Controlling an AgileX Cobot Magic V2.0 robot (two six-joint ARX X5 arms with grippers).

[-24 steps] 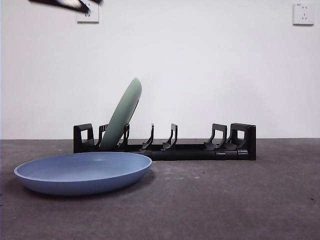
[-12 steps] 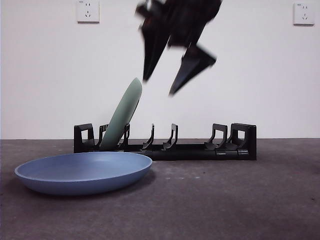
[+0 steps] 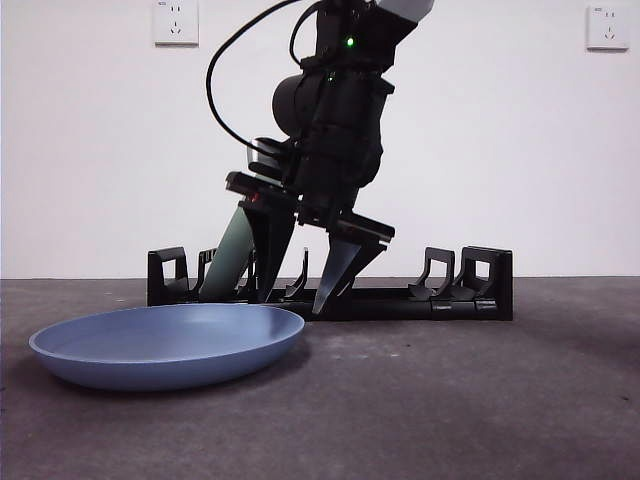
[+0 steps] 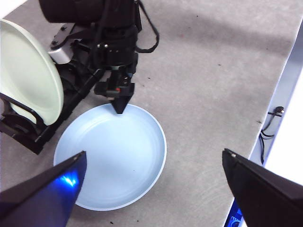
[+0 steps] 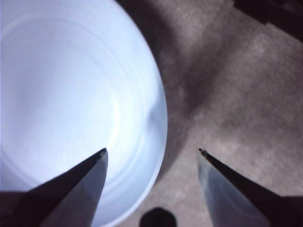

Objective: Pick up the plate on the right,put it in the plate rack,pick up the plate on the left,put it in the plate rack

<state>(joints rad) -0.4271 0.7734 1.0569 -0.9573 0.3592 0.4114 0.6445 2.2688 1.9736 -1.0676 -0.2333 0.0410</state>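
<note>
A blue plate [image 3: 165, 345] lies flat on the table in front of the black plate rack [image 3: 460, 285]. A pale green plate [image 3: 225, 265] leans upright in the rack's left slots. My right gripper [image 3: 295, 305] has come down at the blue plate's rim on the rack side. It is open, and in the right wrist view one jaw is over the blue plate [image 5: 61, 94] and the other over bare table. The left gripper [image 4: 151, 189] hangs open high above the blue plate [image 4: 111, 156], with the right gripper [image 4: 118, 106] in its view.
The grey table surface [image 3: 470, 400] stretches to the right of the plate. Its edge [image 4: 279, 90] runs past the plate with cables [image 4: 270, 127] beyond. Two wall sockets [image 3: 176, 22] [image 3: 607, 27] sit on the white wall behind.
The right arm swept in from the top and dropped to the blue plate's rim by the rack. Both plates and the rack stayed where they were.
</note>
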